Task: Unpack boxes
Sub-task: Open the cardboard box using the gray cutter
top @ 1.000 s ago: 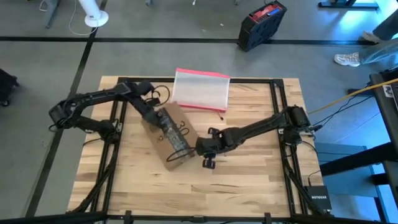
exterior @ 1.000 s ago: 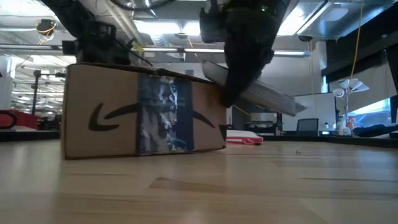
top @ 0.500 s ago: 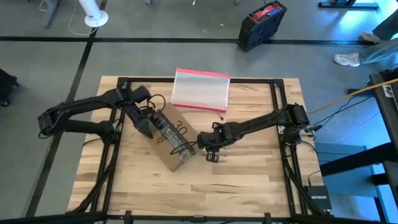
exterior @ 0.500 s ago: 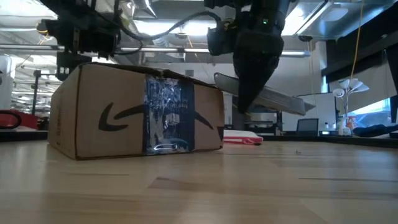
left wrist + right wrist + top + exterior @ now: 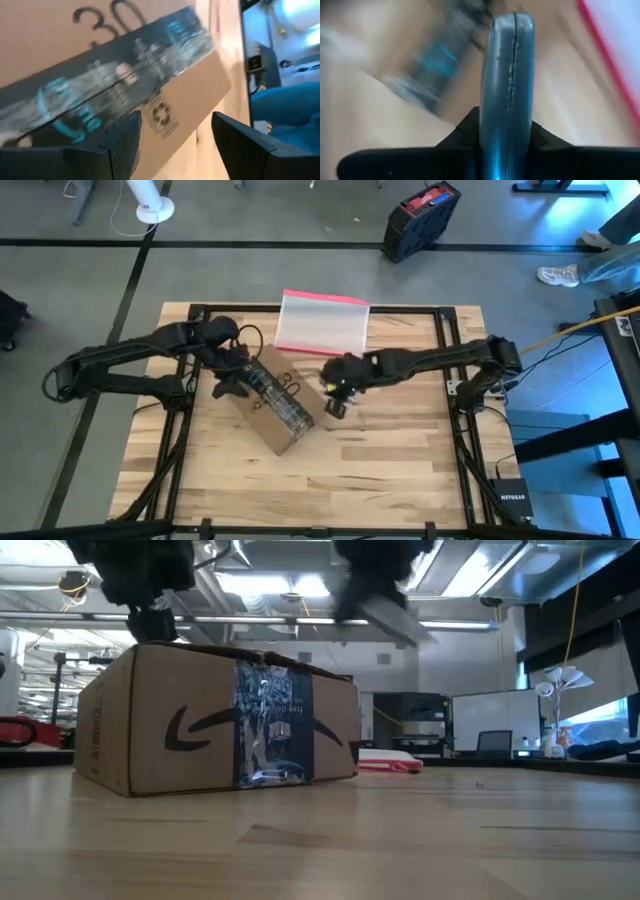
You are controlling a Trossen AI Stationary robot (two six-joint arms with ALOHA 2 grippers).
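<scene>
Cardboard box [image 5: 276,397], sealed by a black printed tape strip [image 5: 272,725], lying diagonally on the wooden table [image 5: 400,460]. Left gripper [image 5: 232,385], fingers spread wide and holding nothing, hovers at the box's upper-left edge. Right gripper [image 5: 335,392], clamped on a flat grey-blue blade [image 5: 506,75], hangs just beyond the box's right side, below the clear pouch [image 5: 322,323].

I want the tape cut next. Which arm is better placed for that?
Probably the right: the right gripper is shut on a flat grey tool beside the box. The left gripper is open at the box's other side.
</scene>
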